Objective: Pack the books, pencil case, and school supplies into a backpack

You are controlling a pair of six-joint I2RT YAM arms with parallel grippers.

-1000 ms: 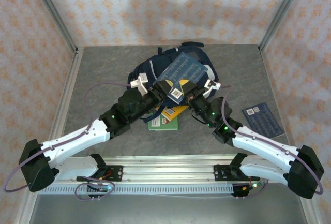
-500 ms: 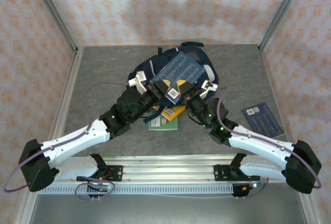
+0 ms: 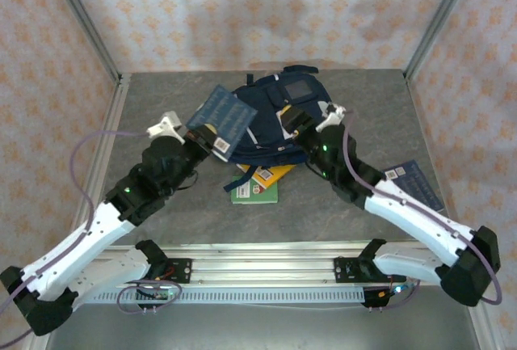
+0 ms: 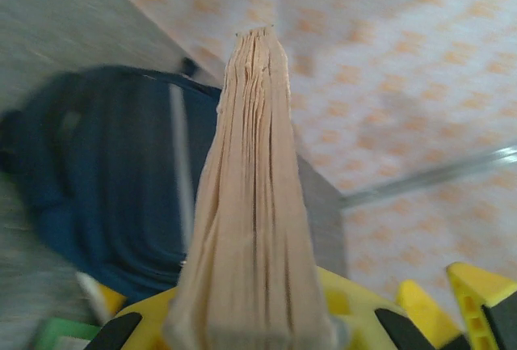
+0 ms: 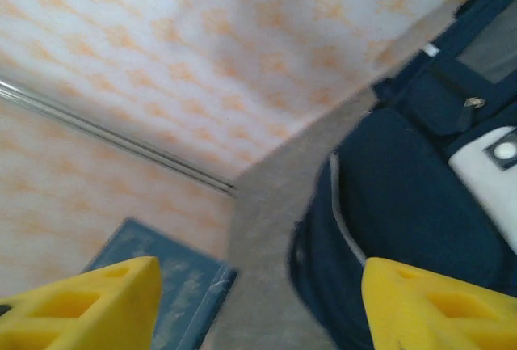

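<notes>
Between left gripper (image 3: 203, 135) jaws I clamp dark blue book (image 3: 224, 118), held up so it can slide into backpack (image 3: 266, 128) at its right. Right gripper (image 3: 296, 124) jaws apart, backpack just ahead, maybe to hold it open.

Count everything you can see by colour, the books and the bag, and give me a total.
Dark blue thin softcover books: 2
Orange-yellow thin softcover book: 1
Small green softcover book: 1
Navy-blue fabric backpack: 1
Total: 5

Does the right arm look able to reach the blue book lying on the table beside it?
Probably yes: the right arm's jaws stand open and empty, and the blue book lies flat beside it with nothing stacked on it.
</notes>
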